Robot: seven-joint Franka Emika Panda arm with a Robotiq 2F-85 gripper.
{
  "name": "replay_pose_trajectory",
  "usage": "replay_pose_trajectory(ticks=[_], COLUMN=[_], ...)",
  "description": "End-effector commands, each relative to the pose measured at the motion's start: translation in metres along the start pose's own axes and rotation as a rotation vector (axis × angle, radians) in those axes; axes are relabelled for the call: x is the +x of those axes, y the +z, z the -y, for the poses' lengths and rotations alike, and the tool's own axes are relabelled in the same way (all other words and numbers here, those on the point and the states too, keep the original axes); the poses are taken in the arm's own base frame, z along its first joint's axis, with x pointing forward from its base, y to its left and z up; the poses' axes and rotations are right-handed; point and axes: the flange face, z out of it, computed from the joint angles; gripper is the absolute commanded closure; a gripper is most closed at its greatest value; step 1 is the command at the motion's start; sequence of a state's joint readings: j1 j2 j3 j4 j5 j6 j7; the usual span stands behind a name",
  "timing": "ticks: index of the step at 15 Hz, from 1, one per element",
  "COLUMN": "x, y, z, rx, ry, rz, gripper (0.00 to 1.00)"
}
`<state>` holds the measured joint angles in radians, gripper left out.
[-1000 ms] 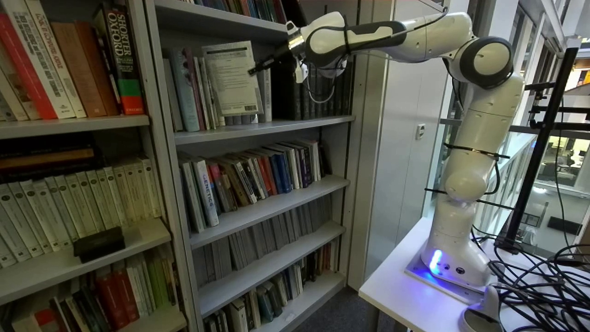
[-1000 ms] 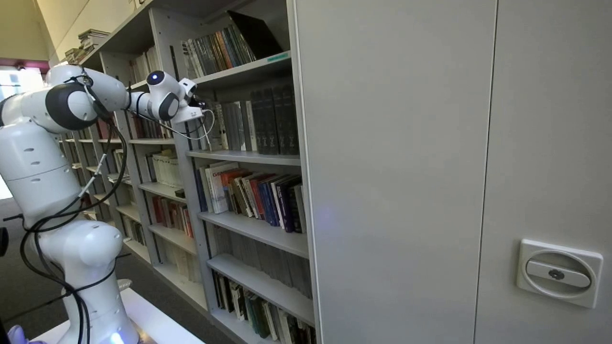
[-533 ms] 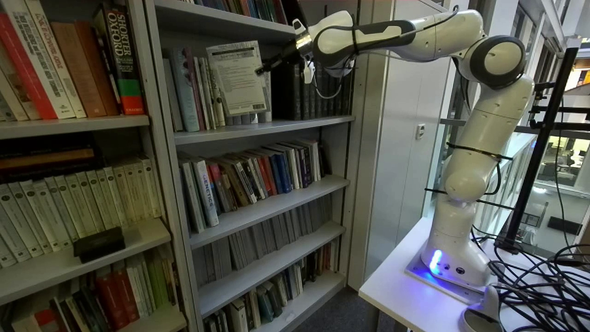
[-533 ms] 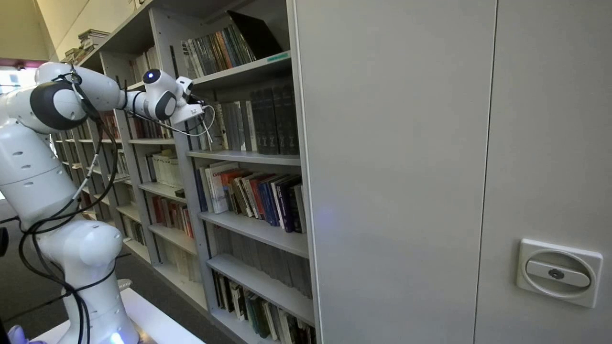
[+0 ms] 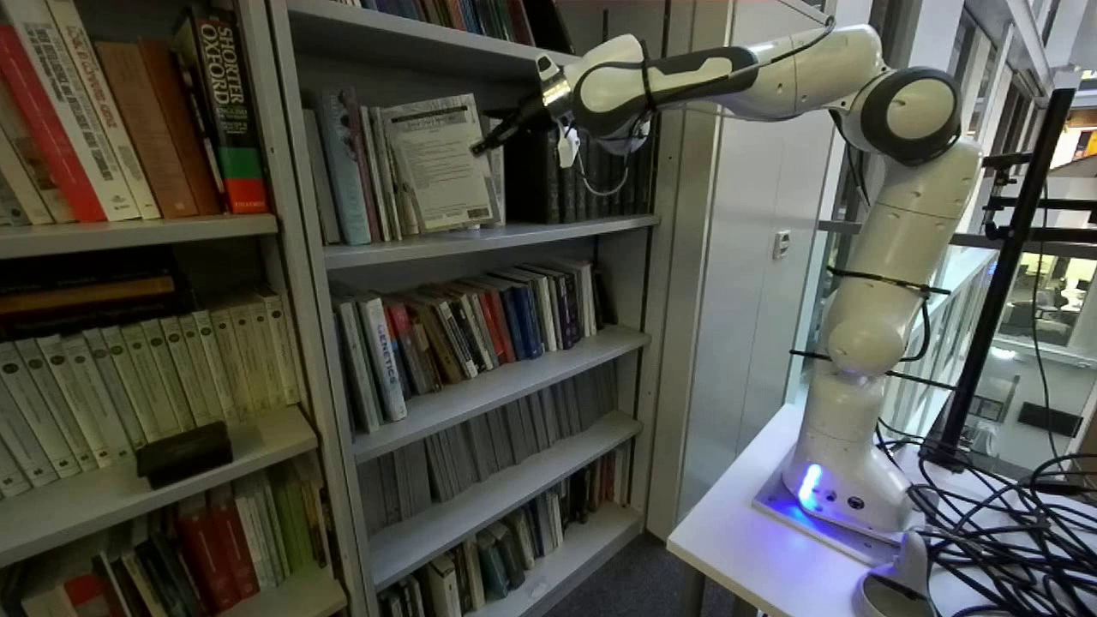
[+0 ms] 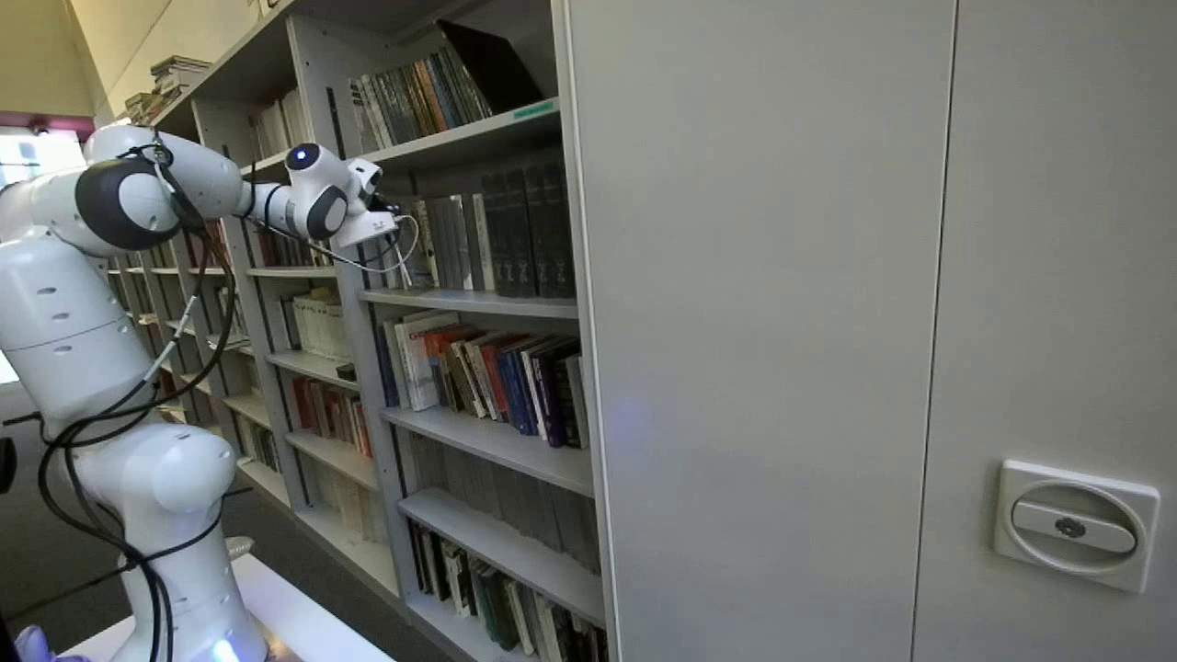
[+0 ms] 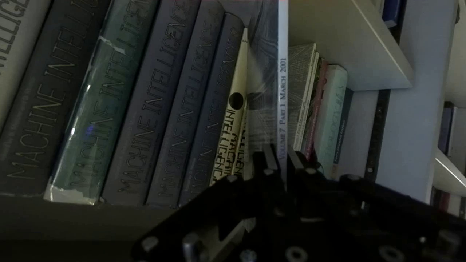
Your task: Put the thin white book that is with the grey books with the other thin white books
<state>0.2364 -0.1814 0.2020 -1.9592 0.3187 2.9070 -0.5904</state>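
The thin white book point(image 5: 441, 163) is held upright, slightly tilted, its pale printed cover facing an exterior view. In the wrist view its white spine point(image 7: 283, 91) stands between my fingers. My gripper point(image 7: 283, 160) is shut on this spine; it also shows at the book's edge in an exterior view point(image 5: 483, 146). The other thin white books point(image 7: 307, 98) are just right of it in the wrist view, and left of it in an exterior view point(image 5: 381, 180). The grey books point(image 7: 156, 109) stand left in the wrist view; they also show in an exterior view point(image 6: 451, 244). I cannot tell whether the held book touches the shelf.
Cream-spined books point(image 7: 231, 109) stand between the grey books and the held book. Pink and pale green books point(image 7: 331, 109) stand past the white ones. A shelf board point(image 5: 411, 34) is above, another point(image 5: 514, 236) below. Large black books point(image 6: 529, 230) fill the shelf's end.
The held book first shifted right and back in an exterior view, then came down and slightly left, its lower edge now close to the shelf board. The gripper stayed shut on it.
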Motion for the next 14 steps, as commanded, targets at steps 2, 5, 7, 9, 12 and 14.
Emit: replay_pose_trajectory(ticks=[2, 5, 7, 9, 12, 14], x=[0.028, 0.048, 0.058, 0.063, 0.057, 0.046], y=[0.015, 0.022, 0.026, 0.031, 0.043, 0.051], z=[-0.01, -0.008, -0.005, -0.003, 0.002, 0.006], rx=[0.013, 0.038, 0.063, 0.078, 0.077, 0.052], ry=[0.098, 0.129, 0.155, 0.17, 0.162, 0.125], rz=[-0.086, -0.128, -0.146, -0.154, -0.13, -0.095], gripper=[0.98, 0.98, 0.98, 0.98, 0.98, 0.98])
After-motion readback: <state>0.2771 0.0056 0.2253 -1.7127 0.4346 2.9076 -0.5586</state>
